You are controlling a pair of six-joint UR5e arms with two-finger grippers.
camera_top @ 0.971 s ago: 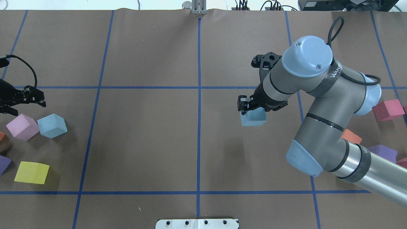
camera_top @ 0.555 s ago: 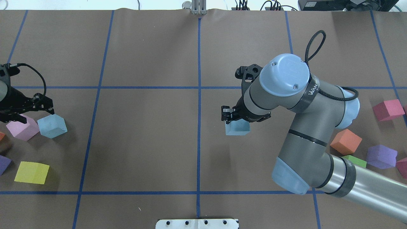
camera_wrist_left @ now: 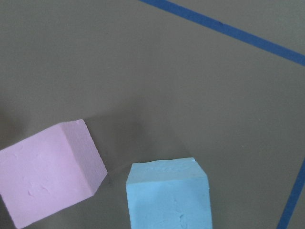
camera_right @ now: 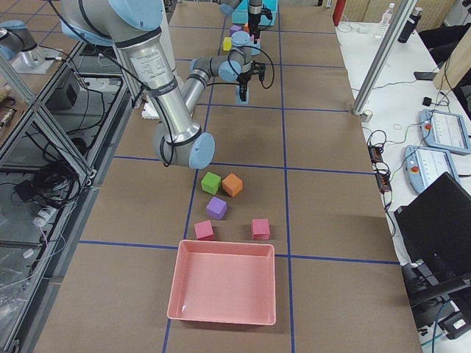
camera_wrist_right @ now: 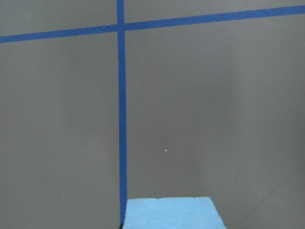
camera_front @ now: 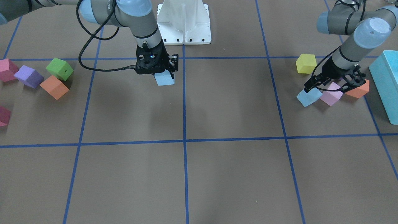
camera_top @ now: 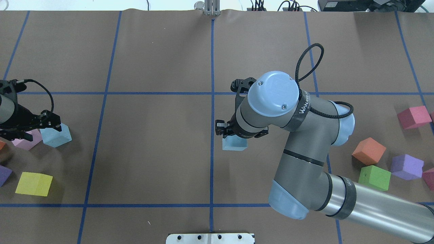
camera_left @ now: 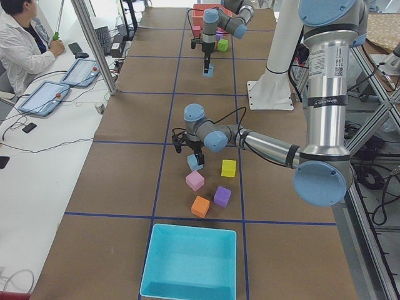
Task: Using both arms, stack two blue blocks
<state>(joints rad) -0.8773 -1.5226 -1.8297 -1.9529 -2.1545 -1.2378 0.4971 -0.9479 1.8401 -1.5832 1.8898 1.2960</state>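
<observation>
Your right hand (camera_front: 164,74) pinches a blue block (camera_front: 164,80), upper centre. Left hand (camera_front: 331,85) spread, seemingly over the other blue block (camera_front: 307,97).

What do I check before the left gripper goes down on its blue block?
1. Grip of the right gripper on the held blue block: ok, shut on it.
2. Opening of the left gripper: ok, fingers spread.
3. Centring of the left gripper over the blue block on the table: cannot tell; the wrist view centres it, but the front view puts the fingers partly over the pink block.
4. Finger room between the two: not ok, the pink block's corner sits right beside the blue one.
5. Grippers apart: ok, far from each other along the table.
</observation>
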